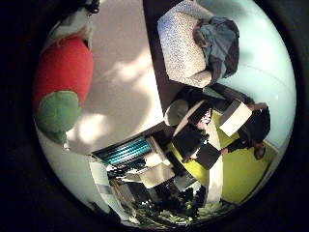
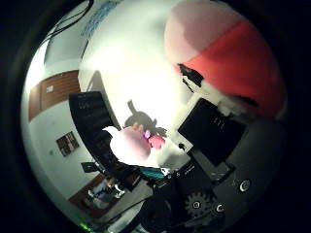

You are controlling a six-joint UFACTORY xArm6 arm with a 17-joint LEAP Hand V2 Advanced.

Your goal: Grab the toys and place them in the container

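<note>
1 red/green plush toy (image 1: pixel 62 87) close to palm, hand (image 2: pixel 214 145) curled round it; 1 pink plush toy (image 2: pixel 131 143) on white table (image 2: pixel 131 63).

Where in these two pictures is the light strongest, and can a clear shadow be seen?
In the thumb side view, glare washes out the white table surface, and the small pink plush toy casts a dark shadow there. In the little finger side view, dappled bright patches lie beside the red and green plush toy.

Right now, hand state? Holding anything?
Right hand: cannot tell open or shut. A red plush toy fills much of the view close to the palm, but a grip on it is not visible.
</note>
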